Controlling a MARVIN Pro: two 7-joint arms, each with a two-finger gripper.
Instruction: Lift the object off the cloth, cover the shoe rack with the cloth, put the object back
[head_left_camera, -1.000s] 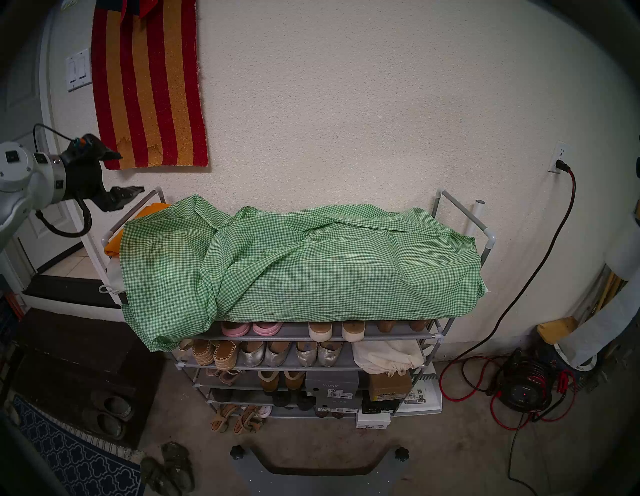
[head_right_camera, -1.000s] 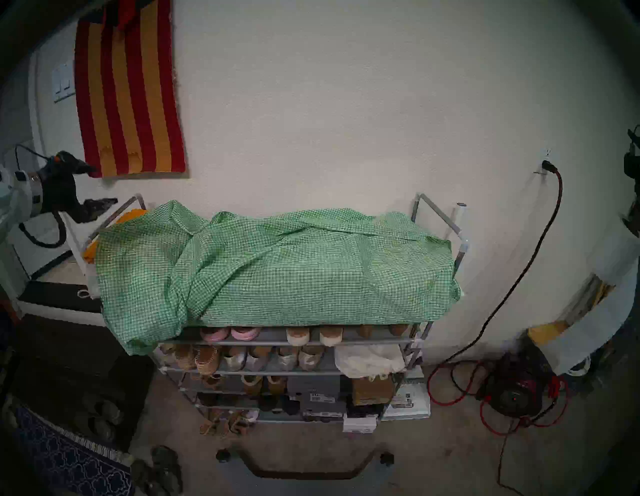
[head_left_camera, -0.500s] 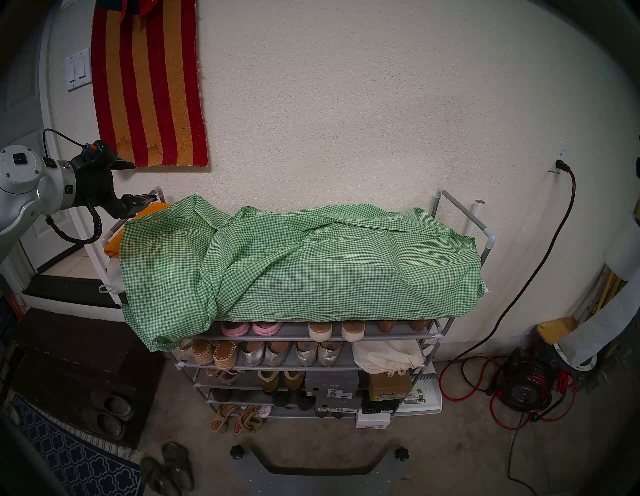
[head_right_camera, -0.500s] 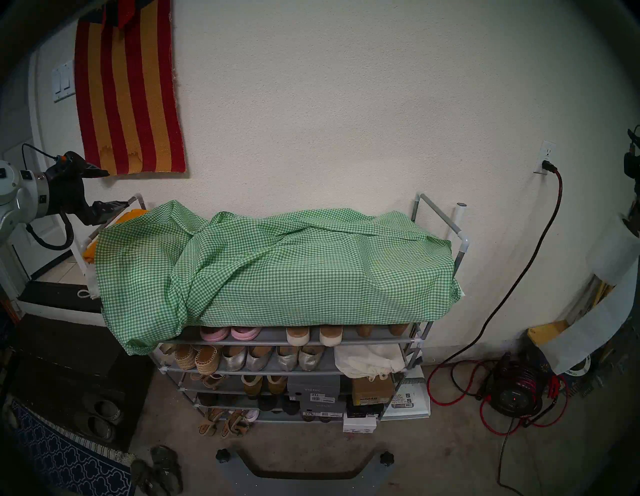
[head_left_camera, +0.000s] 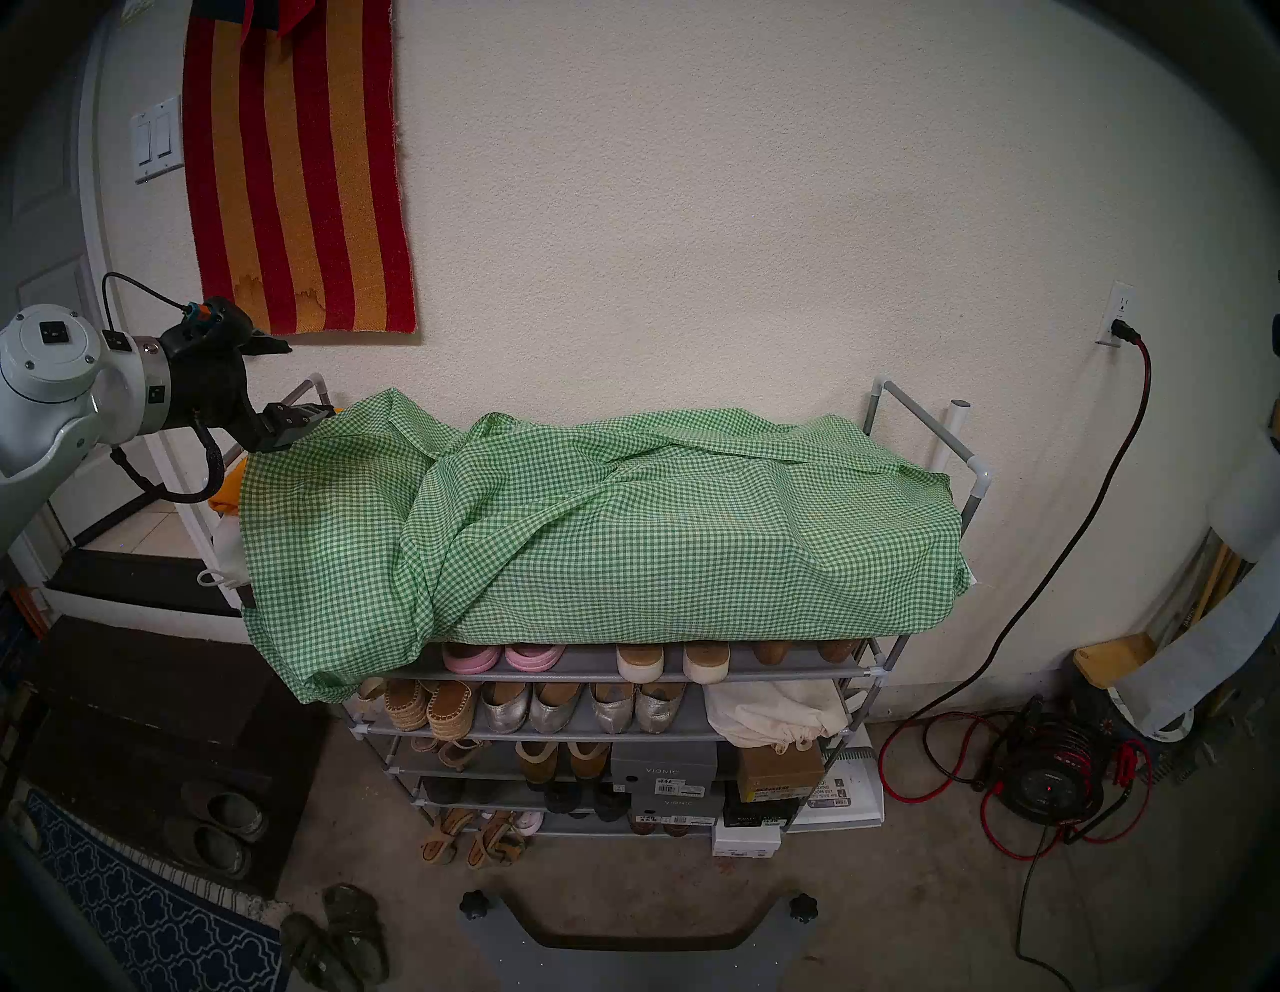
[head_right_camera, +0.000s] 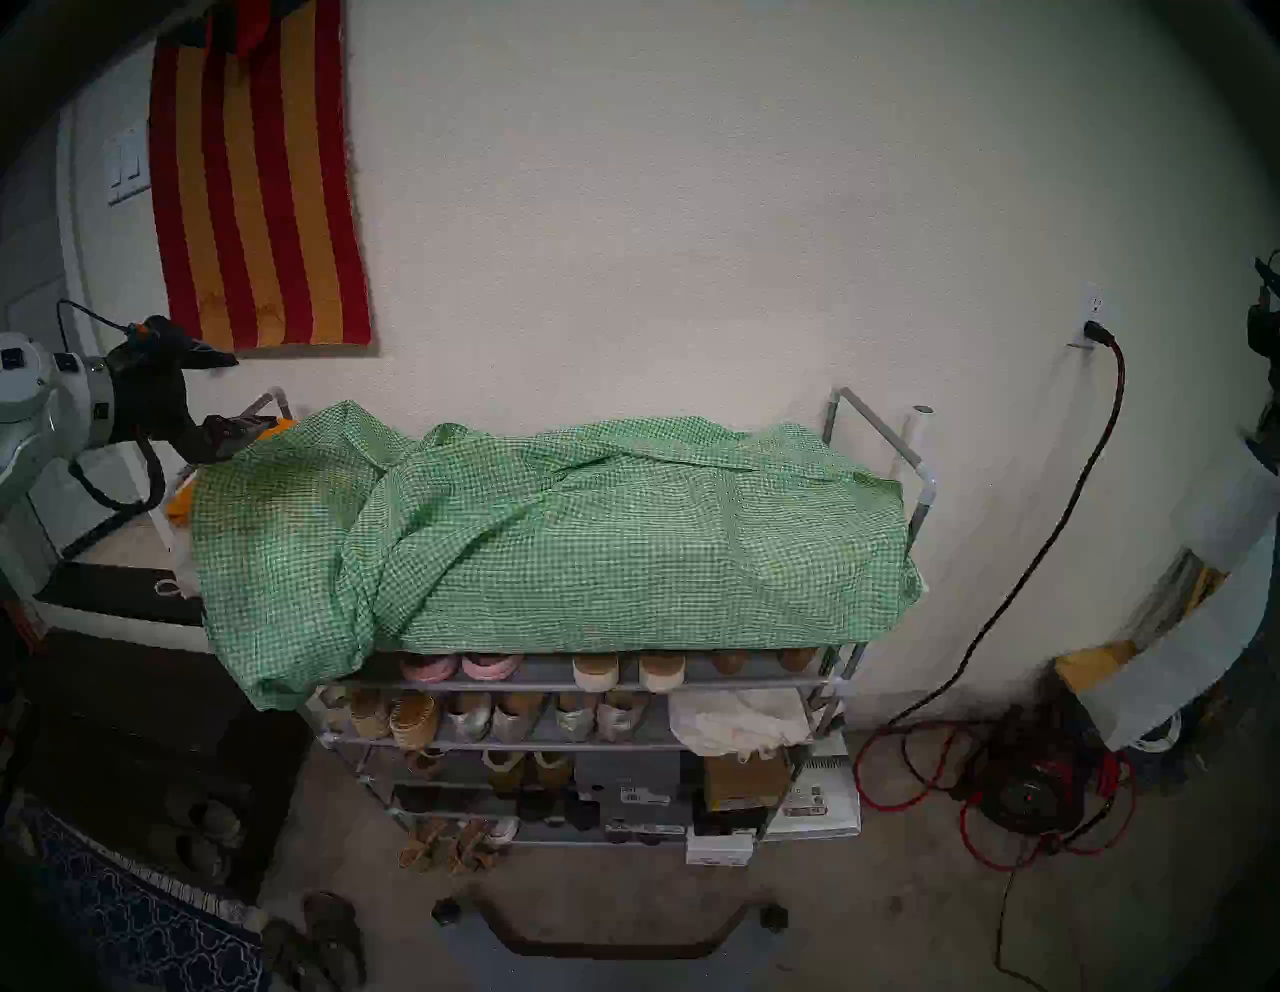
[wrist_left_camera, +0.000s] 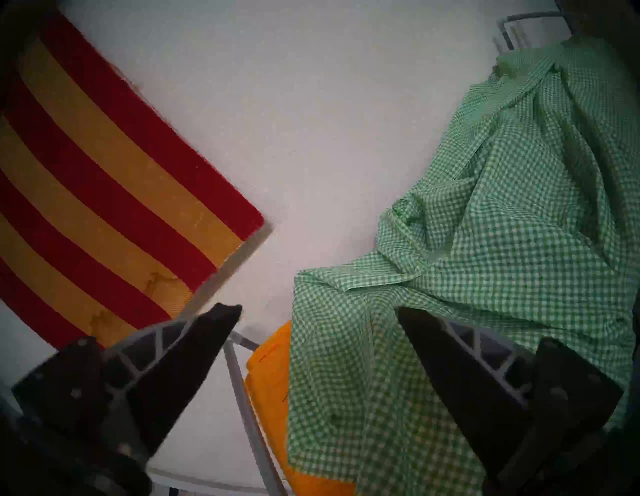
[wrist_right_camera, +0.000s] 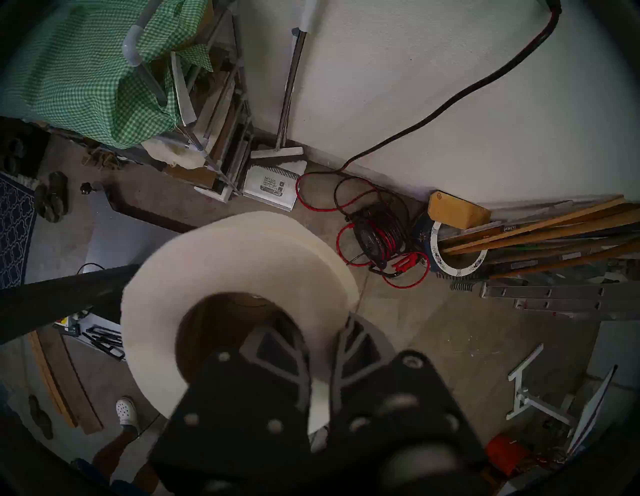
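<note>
Left pincer wide apart, holding nothing, up by the left end of the tall grey metal shoe rack with white joints. Just beside one black finger, the big thin green-and-white checked cloth, spread over the top of the rack and hanging down at the front left. Under that cloth edge, between the fingers, a folded orange cloth. Right pincer clamped on the white paper roll with a brown cardboard middle, held in the air well apart from the rack, far off to its right.
</note>
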